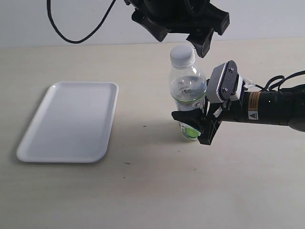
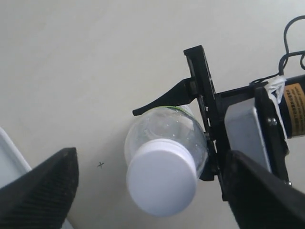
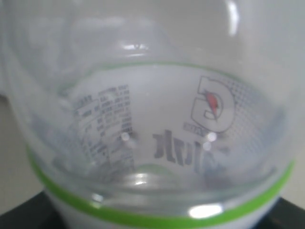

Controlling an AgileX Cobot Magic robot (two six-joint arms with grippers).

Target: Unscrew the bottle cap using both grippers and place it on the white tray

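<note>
White and ribbed, the bottle cap [image 1: 182, 55] sits on the neck of the bottle [image 1: 188, 93], which stands upright on a pale table [image 1: 143, 191] in the exterior view. The white tray [image 1: 71, 121] lies at the bottle's nine o'clock, well apart. The left gripper [image 1: 181, 40] hangs just above the cap, at its twelve o'clock, jaws spread wide and holding nothing. The right gripper [image 1: 196, 125], reaching in from three o'clock, is closed on the bottle's lower, labelled part. The left wrist view looks down on the cap, which lies between the two black fingers [image 2: 40, 191] without touching either, while the right gripper's curved finger hugs the bottle's side. The right wrist view is filled by the clear bottle wall, its green band and blurred lettering, with dark finger edges just showing at either side.
</note>
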